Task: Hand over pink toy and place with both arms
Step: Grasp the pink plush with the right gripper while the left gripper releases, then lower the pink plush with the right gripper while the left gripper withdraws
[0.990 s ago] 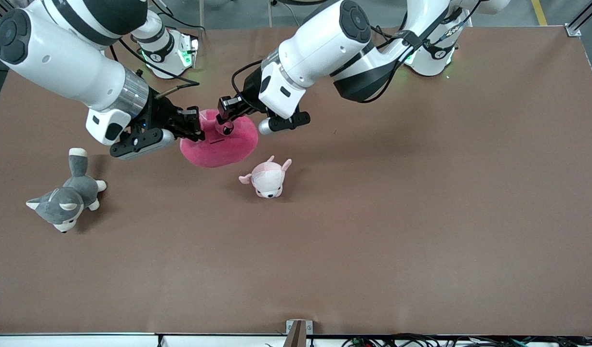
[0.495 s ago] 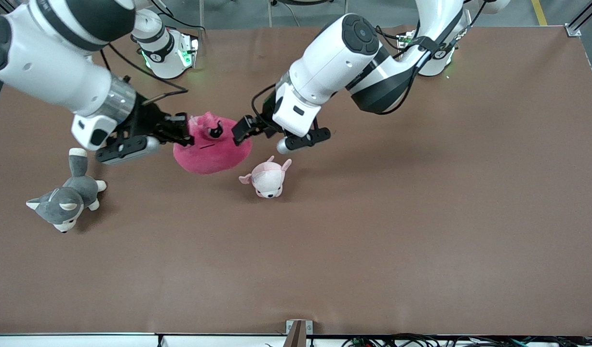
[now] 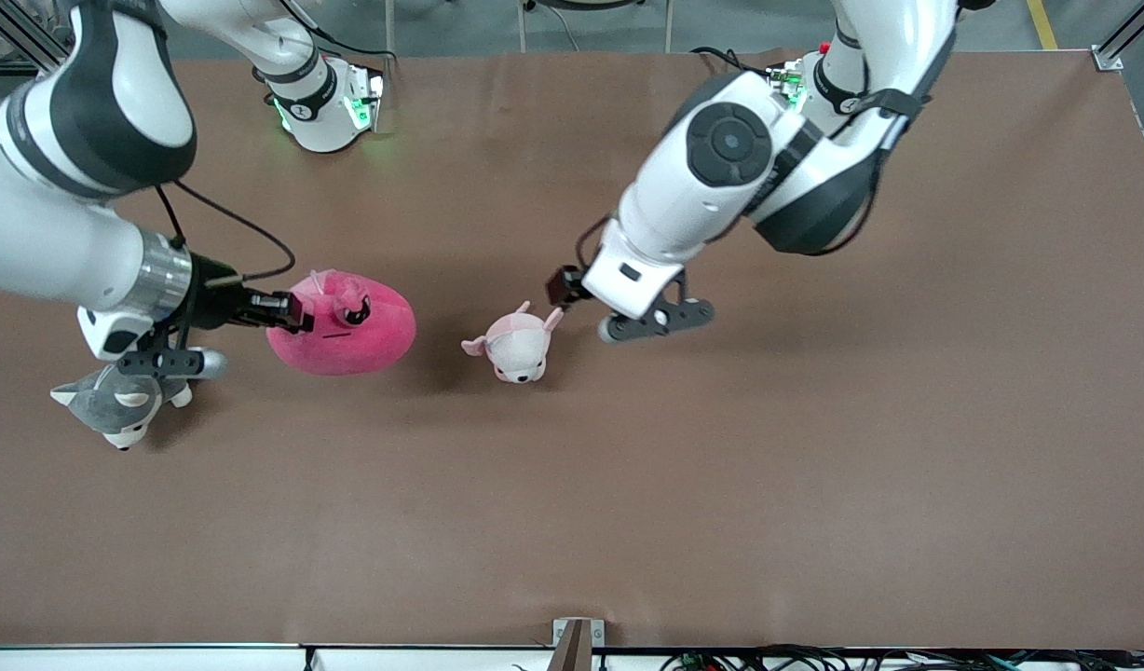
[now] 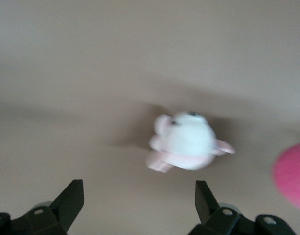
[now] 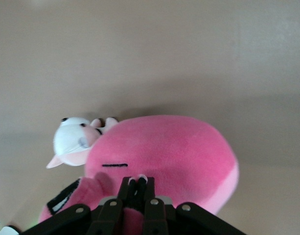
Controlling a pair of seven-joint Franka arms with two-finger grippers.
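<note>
Right claw (image 3: 288,312) grips one pink toy (image 3: 348,326); left claw (image 3: 572,291) open, empty

The pink toy (image 3: 344,324) is soft, fuzzy hot-pink plush with a matt nap, and the small pale pink-and-white plush animal (image 3: 516,346) and the grey plush dog (image 3: 115,403) look to be the same fleecy cloth. The table (image 3: 721,485) is a flat, matt brown surface, smooth and without shine. Both arms wear glossy white plastic shells with smooth black joints; the right arm has a brushed metal ring (image 3: 159,277) at its wrist, and the right gripper (image 3: 292,313) and left gripper (image 3: 565,287) are matt black plastic.
</note>
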